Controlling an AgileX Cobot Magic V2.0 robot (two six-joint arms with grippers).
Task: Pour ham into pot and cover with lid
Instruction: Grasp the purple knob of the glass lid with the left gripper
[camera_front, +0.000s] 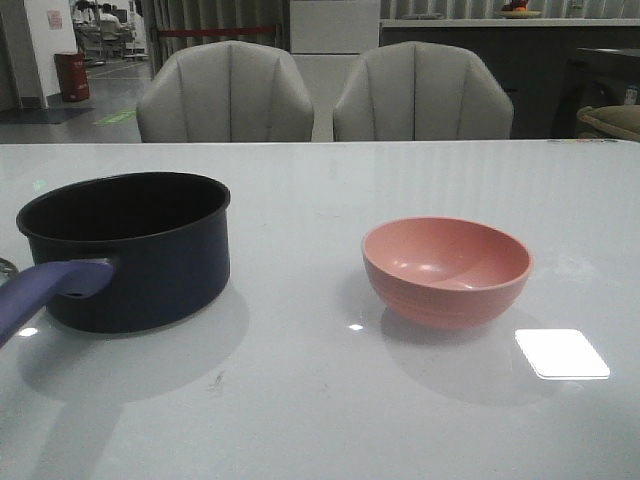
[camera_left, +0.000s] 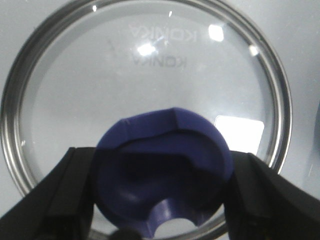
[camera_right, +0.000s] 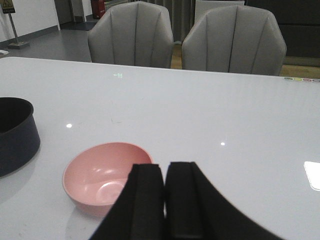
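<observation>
The dark pot (camera_front: 140, 260) stands at the left of the table, its purple-blue handle (camera_front: 50, 285) pointing to the near left. Its inside is dark and the ham is hidden from view. The pink bowl (camera_front: 446, 270) at the right looks empty. In the left wrist view the glass lid (camera_left: 150, 75) fills the picture, and my left gripper (camera_left: 162, 152) has a finger pressed against each side of its purple-blue knob (camera_left: 165, 135). My right gripper (camera_right: 164, 167) is shut on nothing, just to the near side of the bowl (camera_right: 95, 175). Neither gripper appears in the front view.
Two grey chairs (camera_front: 225, 95) (camera_front: 422, 95) stand behind the table's far edge. A bright window reflection (camera_front: 560, 353) lies on the glossy white tabletop to the right of the bowl. The pot's wall (camera_right: 15, 135) shows in the right wrist view.
</observation>
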